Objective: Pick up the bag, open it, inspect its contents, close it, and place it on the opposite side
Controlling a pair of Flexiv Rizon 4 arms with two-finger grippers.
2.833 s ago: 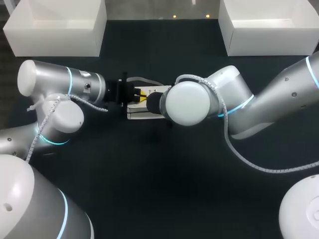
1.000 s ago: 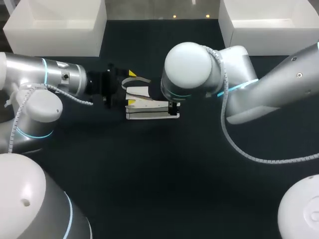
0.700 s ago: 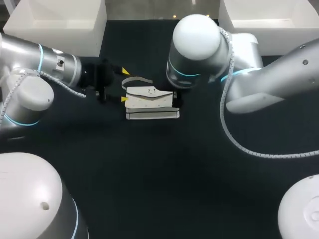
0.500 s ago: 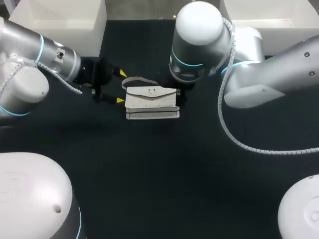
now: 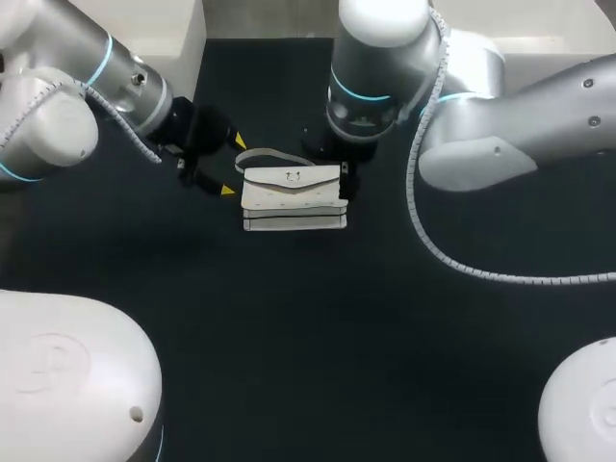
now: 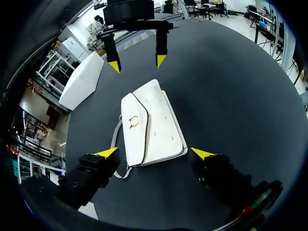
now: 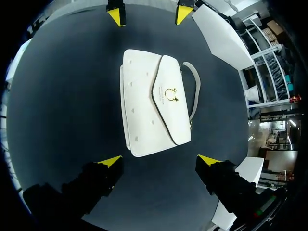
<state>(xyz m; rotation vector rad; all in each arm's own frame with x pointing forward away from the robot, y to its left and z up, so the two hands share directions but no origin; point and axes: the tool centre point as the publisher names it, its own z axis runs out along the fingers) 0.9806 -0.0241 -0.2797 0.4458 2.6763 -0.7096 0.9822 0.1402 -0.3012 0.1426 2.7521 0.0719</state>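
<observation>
The white bag (image 5: 292, 196) lies flat on the dark table, flap down over a gold clasp (image 7: 169, 93), its strap (image 5: 269, 154) curled along the far side. My left gripper (image 5: 233, 166) stands open just off the bag's left end. In the left wrist view the bag (image 6: 151, 125) reaches between the open fingers of my left gripper (image 6: 154, 153) without touching them. My right gripper (image 5: 343, 181) is at the bag's right end, largely hidden under its wrist. In the right wrist view my right gripper (image 7: 159, 160) is open, the bag (image 7: 154, 103) just ahead of it.
A white bin (image 5: 183, 24) stands at the table's back left and another (image 5: 558, 43) at the back right. In each wrist view the other arm's gripper faces it across the bag: my right gripper (image 6: 137, 63), my left gripper (image 7: 149, 15).
Both grippers have drawn back from the bag, the left to the left, the right toward the back. The bag now lies uncovered with its flap down.
</observation>
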